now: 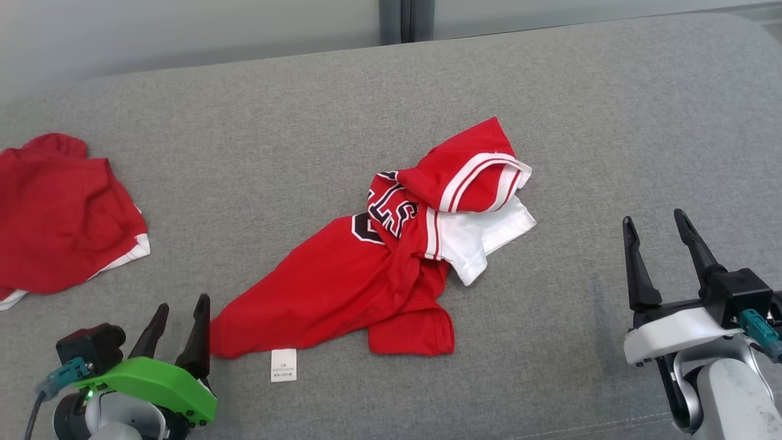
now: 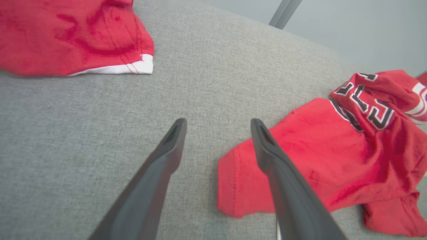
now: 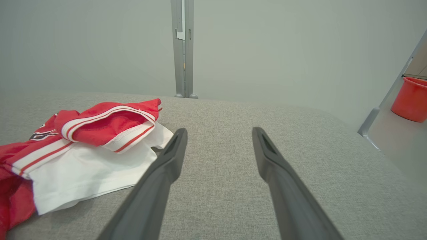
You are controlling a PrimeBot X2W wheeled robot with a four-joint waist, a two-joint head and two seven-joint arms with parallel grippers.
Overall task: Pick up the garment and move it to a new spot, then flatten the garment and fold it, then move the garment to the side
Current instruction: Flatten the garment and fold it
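The garment (image 1: 391, 263) is a red jersey with white trim and dark numerals, lying crumpled in the middle of the grey cushion (image 1: 305, 122); a white label sticks out at its near hem. In the left wrist view the garment's near end shows between my open fingers and runs behind the right one. My left gripper (image 1: 182, 315) stands open just left of the garment's near corner, holding nothing. The right gripper (image 1: 655, 223) is open to the right of the garment, apart from it. The right wrist view has the garment's white sleeve (image 3: 90, 166) left of that gripper (image 3: 218, 133).
A second red cloth (image 1: 58, 214) with white edging lies bunched at the cushion's left edge, also top left as the red cloth (image 2: 73, 36) in the left wrist view. A grey wall runs behind the cushion. A red bucket (image 3: 410, 100) stands on the floor at far right.
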